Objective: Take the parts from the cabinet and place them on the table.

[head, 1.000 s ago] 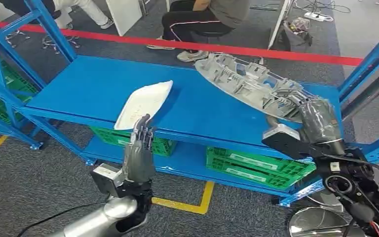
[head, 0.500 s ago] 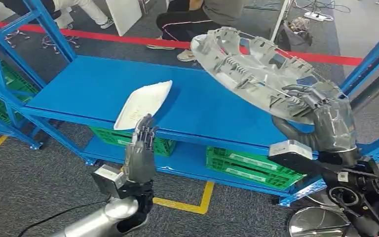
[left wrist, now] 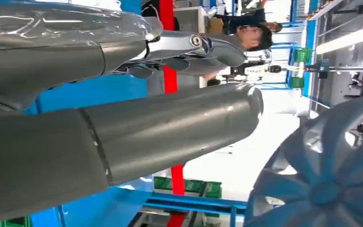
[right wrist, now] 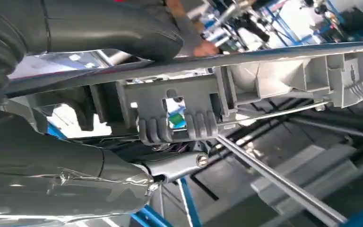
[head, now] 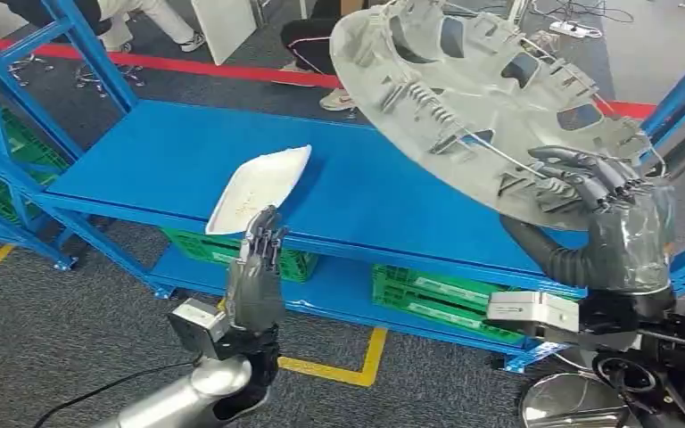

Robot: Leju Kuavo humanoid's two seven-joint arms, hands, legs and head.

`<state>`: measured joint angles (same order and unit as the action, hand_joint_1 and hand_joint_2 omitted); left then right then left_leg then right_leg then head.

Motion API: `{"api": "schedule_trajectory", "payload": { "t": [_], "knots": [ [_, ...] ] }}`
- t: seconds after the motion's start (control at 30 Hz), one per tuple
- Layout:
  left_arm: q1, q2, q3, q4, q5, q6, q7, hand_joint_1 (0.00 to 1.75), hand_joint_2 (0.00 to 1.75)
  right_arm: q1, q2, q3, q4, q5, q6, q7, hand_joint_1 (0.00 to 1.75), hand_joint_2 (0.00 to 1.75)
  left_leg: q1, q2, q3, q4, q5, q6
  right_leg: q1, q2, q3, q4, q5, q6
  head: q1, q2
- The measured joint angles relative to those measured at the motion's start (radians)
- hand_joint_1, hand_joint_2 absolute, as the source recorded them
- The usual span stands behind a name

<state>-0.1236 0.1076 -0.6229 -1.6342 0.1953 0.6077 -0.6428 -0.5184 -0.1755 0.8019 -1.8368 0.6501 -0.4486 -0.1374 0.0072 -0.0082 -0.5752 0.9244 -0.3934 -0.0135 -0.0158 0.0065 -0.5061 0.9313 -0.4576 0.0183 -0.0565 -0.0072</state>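
1. Since a second ago my right hand point(head: 608, 234) has carried the grey wheel cover point(head: 477, 98) up off the blue shelf point(head: 156, 156); it was lying near the shelf's right end, and now it hangs tilted above that end, its ribbed inner side toward me.
2. The right hand's fingers point(head: 589, 174) are curled over the cover's near rim and the thumb is under it, so they are grasping the cover. In the right wrist view the rim point(right wrist: 217, 64) runs between thumb and fingers.
3. My left hand point(head: 255, 272) has stayed put below the shelf's front edge, upright, fingers straight and close together, released and holding nothing.
4. The white tray point(head: 260, 185) lies on the shelf, its near end overhanging the front edge, just above the left fingertips.
5. No brand, label or writing is legible on the cover, the tray or the green crates point(head: 450, 301) on the lower shelf.
6. Apart from the tray, the shelf's middle and left are bare blue surface; blue uprights point(head: 678, 102) stand close to the cover's right side.
7. Red barrier tape point(head: 187, 66) runs behind the shelf, and seated people's legs point(head: 308, 49) are just beyond it.
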Motion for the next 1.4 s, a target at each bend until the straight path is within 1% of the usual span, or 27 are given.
{"api": "schedule_trajectory", "payload": {
  "t": [0.33,0.57,0.83,0.87,1.17,1.4],
  "knots": [
    [0.0,-0.007,0.0,0.001,-0.011,0.0,0.0,0.0,0.0,0.012,-0.004,0.025,-0.087,0.042,-0.046,0.015,1.75,1.75,0.0,0.0,0.0,0.0,0.0,0.0,0.0,0.0,0.0,0.0,0.0,0.0,0.0,0.0],
    [0.001,-0.011,0.0,0.001,-0.017,0.003,0.0,0.0,0.0,0.021,-0.005,0.034,-0.112,0.043,-0.048,0.017,1.75,1.75,0.0,0.0,0.0,0.0,0.0,0.0,0.0,0.0,0.0,0.0,0.0,0.0,0.0,0.0],
    [0.001,-0.011,0.0,0.001,-0.018,0.033,0.0,0.0,0.0,0.036,-0.006,0.039,-0.125,0.044,-0.05,0.015,1.75,1.75,0.0,0.0,0.0,0.0,0.0,0.0,0.0,0.0,0.0,0.0,0.0,0.0,0.0,0.0],
    [0.001,-0.011,0.0,0.001,-0.019,0.033,0.0,0.0,1.75,0.037,-0.006,0.04,-0.125,0.044,-0.05,0.015,1.75,1.75,0.0,0.0,0.0,0.0,0.0,0.0,0.0,0.0,0.0,0.0,0.0,0.0,0.0,0.0],
    [0.002,-0.011,0.0,0.001,-0.036,0.063,0.003,0.0,1.75,0.062,-0.012,0.039,-0.137,0.052,-0.048,0.024,1.75,1.75,0.0,0.0,0.0,0.0,0.0,-0.001,0.0,0.0,0.0,0.0,0.0,0.0,0.0,0.0],
    [0.002,-0.011,0.0,0.001,-0.034,0.062,0.005,0.0,1.75,0.071,-0.014,0.038,-0.146,0.055,-0.045,0.03,1.75,1.75,0.0,0.0,0.0,0.0,0.0,-0.001,0.0,0.0,0.0,0.0,0.0,0.0,0.0,0.0]
  ]
}}
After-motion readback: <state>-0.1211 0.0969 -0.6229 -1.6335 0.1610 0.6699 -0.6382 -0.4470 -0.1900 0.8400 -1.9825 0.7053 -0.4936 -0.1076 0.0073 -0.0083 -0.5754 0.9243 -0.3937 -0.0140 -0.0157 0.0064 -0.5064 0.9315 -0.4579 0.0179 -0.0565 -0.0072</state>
